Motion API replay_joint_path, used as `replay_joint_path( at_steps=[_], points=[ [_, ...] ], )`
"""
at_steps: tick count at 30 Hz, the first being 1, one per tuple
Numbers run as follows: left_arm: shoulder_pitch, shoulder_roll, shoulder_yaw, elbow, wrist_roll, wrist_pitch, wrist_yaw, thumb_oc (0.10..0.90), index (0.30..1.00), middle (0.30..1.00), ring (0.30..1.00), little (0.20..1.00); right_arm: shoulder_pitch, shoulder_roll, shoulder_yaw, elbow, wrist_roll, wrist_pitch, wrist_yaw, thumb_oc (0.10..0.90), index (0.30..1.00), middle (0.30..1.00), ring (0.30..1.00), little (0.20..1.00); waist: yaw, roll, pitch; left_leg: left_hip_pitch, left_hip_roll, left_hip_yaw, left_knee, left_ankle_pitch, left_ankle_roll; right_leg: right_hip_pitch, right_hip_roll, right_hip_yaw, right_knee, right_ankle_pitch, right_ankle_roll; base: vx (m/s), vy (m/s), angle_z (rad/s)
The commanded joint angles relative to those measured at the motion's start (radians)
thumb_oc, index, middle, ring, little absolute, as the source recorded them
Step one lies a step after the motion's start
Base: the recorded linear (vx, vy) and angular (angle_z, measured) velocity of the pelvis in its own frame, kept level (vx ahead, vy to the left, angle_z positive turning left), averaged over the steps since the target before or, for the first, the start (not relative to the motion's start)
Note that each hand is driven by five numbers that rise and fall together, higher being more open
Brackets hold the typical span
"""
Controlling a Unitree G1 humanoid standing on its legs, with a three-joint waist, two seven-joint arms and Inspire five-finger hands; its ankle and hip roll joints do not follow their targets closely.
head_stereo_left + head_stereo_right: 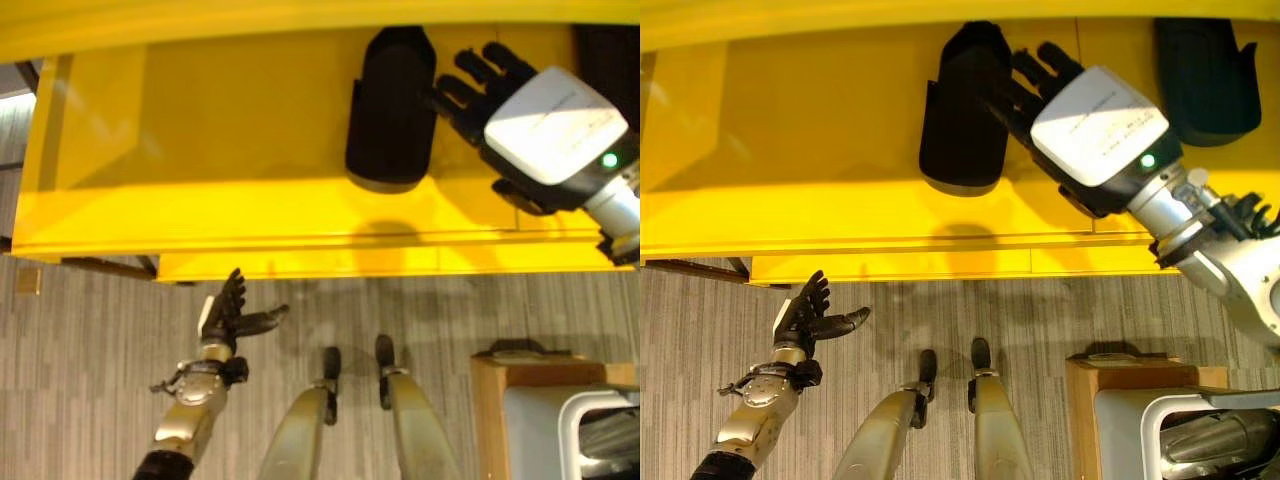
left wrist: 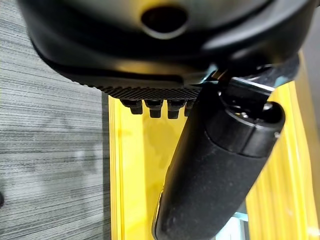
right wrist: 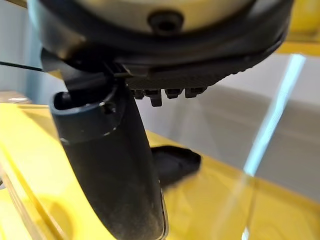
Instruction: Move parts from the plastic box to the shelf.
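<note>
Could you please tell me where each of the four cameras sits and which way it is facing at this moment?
Left eye view: on the head, looking down at the yellow shelf; right hand beside a black part, left hand open over the floor.
Right eye view: beside it, same scene, plus a second black part.
Left wrist view: along the left hand toward the shelf edge.
Right wrist view: along the right hand, over the shelf and black part.
Both eye views share shelf, part and hands.

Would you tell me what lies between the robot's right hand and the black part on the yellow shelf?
Nothing: in both eye views the right hand reaches its fingers right up to the black part.
</note>
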Motion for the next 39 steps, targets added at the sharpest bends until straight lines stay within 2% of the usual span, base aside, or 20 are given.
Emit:
replay_joint_path(
  at_steps=[1,3,6,7,10,14,20,24,25,29,34,39],
  points=[
    [0.023,0.013,0.018,-0.074,0.032,-0.058,0.028,0.9,1.0,1.0,1.0,1.0,-0.114,0.025,-0.026,-0.063,0.107,0.002,-0.09,0.9,1.0,1.0,1.0,1.0,0.013,-0.021,-0.088,-0.035,0.065,0.002,0.056,-0.028,-0.052,0.018,-0.022,0.021,0.036,-0.02,0.032,0.0,0.0,0.0],
    [0.023,0.004,0.017,-0.076,0.036,-0.06,0.039,0.9,1.0,1.0,1.0,1.0,-0.039,0.137,-0.054,-0.073,0.174,-0.011,-0.102,0.9,1.0,1.0,1.0,1.0,0.011,-0.022,-0.087,-0.034,0.064,0.002,0.058,-0.029,-0.05,0.021,-0.021,0.023,0.034,-0.017,0.034,0.0,0.007,-0.17],
    [0.024,-0.005,0.015,-0.089,0.047,-0.069,0.055,0.9,1.0,1.0,1.0,1.0,0.026,0.296,-0.038,-0.071,0.294,-0.038,-0.114,0.9,1.0,1.0,1.0,1.0,0.007,-0.026,-0.09,-0.027,0.066,0.004,0.048,-0.026,-0.048,0.026,-0.02,0.027,0.021,-0.011,0.037,0.0,0.007,-0.08],
    [0.031,-0.012,0.016,-0.103,0.054,-0.074,0.061,0.9,1.0,1.0,1.0,1.0,0.063,0.388,-0.018,-0.065,0.35,-0.054,-0.121,0.9,1.0,1.0,1.0,1.0,0.003,-0.028,-0.093,-0.021,0.067,0.004,0.038,-0.023,-0.047,0.029,-0.02,0.028,0.012,-0.006,0.038,0.03,0.015,0.01],
    [0.039,-0.009,0.02,-0.139,0.067,-0.087,0.064,0.9,1.0,1.0,1.0,1.0,0.111,0.485,0.013,-0.055,0.424,-0.075,-0.121,0.9,1.0,1.0,1.0,1.0,0.001,-0.029,-0.1,-0.009,0.069,0.005,0.014,-0.013,-0.047,0.039,-0.021,0.033,-0.008,0.003,0.044,0.01,0.005,0.0],
    [0.076,0.042,0.065,-0.246,0.152,-0.117,0.065,0.9,1.0,1.0,1.0,1.0,0.219,0.592,0.029,-0.025,0.567,-0.11,-0.092,0.9,1.0,1.0,1.0,1.0,-0.008,-0.027,-0.118,0.042,0.072,0.002,-0.053,0.012,-0.051,0.079,-0.03,0.033,-0.064,0.02,0.053,0.04,0.022,0.0],
    [0.134,0.176,0.225,-0.439,0.374,-0.168,0.136,0.9,1.0,1.0,1.0,1.0,0.332,0.633,0.016,0.023,0.703,-0.14,-0.035,0.9,1.0,1.0,1.0,1.0,-0.013,-0.02,-0.153,0.143,0.084,0.001,-0.141,0.032,-0.062,0.159,-0.043,0.028,-0.127,0.025,0.064,0.09,0.003,0.02],
    [0.138,0.212,0.266,-0.48,0.464,-0.172,0.173,0.9,1.0,1.0,1.0,1.0,0.339,0.631,0.022,0.026,0.713,-0.147,-0.027,0.9,1.0,1.0,1.0,1.0,-0.015,-0.018,-0.159,0.158,0.085,0.001,-0.146,0.03,-0.065,0.17,-0.043,0.03,-0.129,0.019,0.065,0.04,-0.006,0.06],
    [0.137,0.245,0.293,-0.497,0.547,-0.165,0.206,0.9,1.0,1.0,1.0,1.0,0.349,0.627,0.023,0.026,0.722,-0.152,-0.023,0.9,1.0,1.0,1.0,1.0,-0.017,-0.018,-0.166,0.166,0.088,0.002,-0.15,0.027,-0.067,0.177,-0.043,0.032,-0.13,0.016,0.066,0.03,-0.015,0.0],
    [0.118,0.286,0.302,-0.512,0.67,-0.15,0.236,0.9,1.0,1.0,1.0,1.0,0.353,0.624,0.03,0.037,0.739,-0.16,-0.031,0.9,1.0,1.0,1.0,1.0,-0.022,-0.016,-0.176,0.181,0.092,0.006,-0.154,0.023,-0.071,0.187,-0.042,0.032,-0.13,0.008,0.067,0.01,-0.005,0.0],
    [0.065,0.336,0.267,-0.507,0.799,-0.138,0.262,0.9,1.0,1.0,1.0,1.0,0.349,0.623,0.032,0.045,0.748,-0.169,-0.051,0.9,1.0,1.0,1.0,1.0,-0.038,-0.016,-0.183,0.191,0.096,0.012,-0.155,0.018,-0.073,0.187,-0.038,0.038,-0.121,0.002,0.068,0.0,-0.002,-0.05],
    [0.038,0.35,0.231,-0.502,0.855,-0.138,0.271,0.9,1.0,1.0,1.0,1.0,0.359,0.62,0.028,0.043,0.757,-0.177,-0.06,0.9,1.0,1.0,1.0,1.0,-0.046,-0.02,-0.19,0.191,0.1,0.019,-0.155,0.015,-0.073,0.185,-0.036,0.044,-0.127,0.005,0.069,0.0,-0.006,-0.05]
  ],
)
